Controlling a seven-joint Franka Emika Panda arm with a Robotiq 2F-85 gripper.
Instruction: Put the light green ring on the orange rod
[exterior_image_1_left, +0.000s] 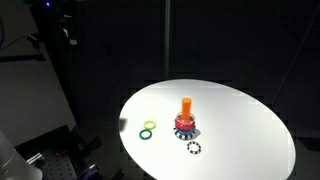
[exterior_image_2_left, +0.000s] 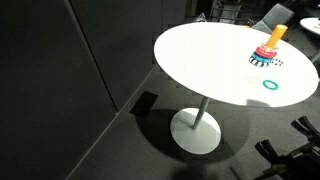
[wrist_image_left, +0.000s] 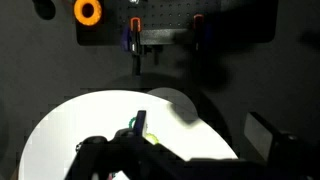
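On a round white table (exterior_image_1_left: 250, 120), toward the rim farthest from bright centre in an exterior view, shows the light green ring (exterior_image_1_left: 150, 124) lying flat. Sits just beside a darker green ring (exterior_image_1_left: 146, 133); too small to tell whether touching. Lies well apart from the orange rod (exterior_image_1_left: 186, 108), with bare tabletop between. Shows that rod upright near the table's middle, with red and blue rings (exterior_image_1_left: 184, 128) stacked around its foot. Places a black-and-white toothed ring (exterior_image_1_left: 194, 148) flat on the tabletop near that foot, on the side facing the camera. From another exterior view, shows the same rod (exterior_image_2_left: 274, 35) near the table's far side, and a white pedestal base (exterior_image_2_left: 197, 130) on a dark floor. In the wrist view, shows the gripper (wrist_image_left: 135, 140) only as a dark, blurred shape along the bottom, above the white tabletop, with a speck of yellow-green at its tip. The gripper's fingers are spread wide. Behind, shows a dark pegboard (wrist_image_left: 220, 20) with an orange hoop (wrist_image_left: 88, 10).
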